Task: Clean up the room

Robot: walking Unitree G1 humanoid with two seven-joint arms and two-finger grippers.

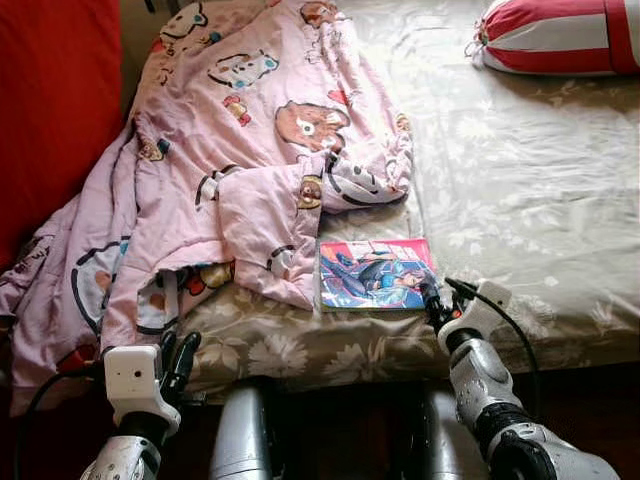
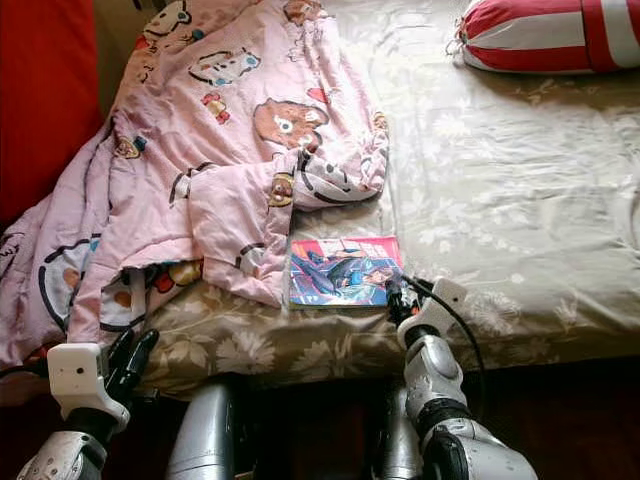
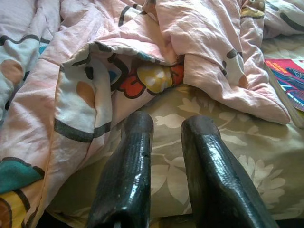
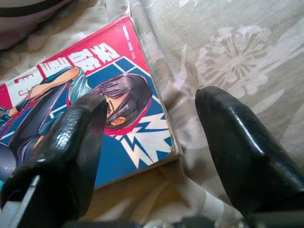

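Observation:
A comic book with a red and blue cover lies flat on the floral bed sheet, near the bed's front edge. My right gripper is open at the book's near right corner. In the right wrist view one finger is over the cover and the other over the sheet beside it. A rumpled pink cartoon-print blanket covers the bed's left side and hangs off it. My left gripper is low at the bed's front left, fingers a little apart and empty, pointing at the blanket's folded edge.
A red and white striped pillow lies at the far right corner of the bed. A red surface stands along the left side. The right half of the sheet is bare. My legs are close against the bed's front edge.

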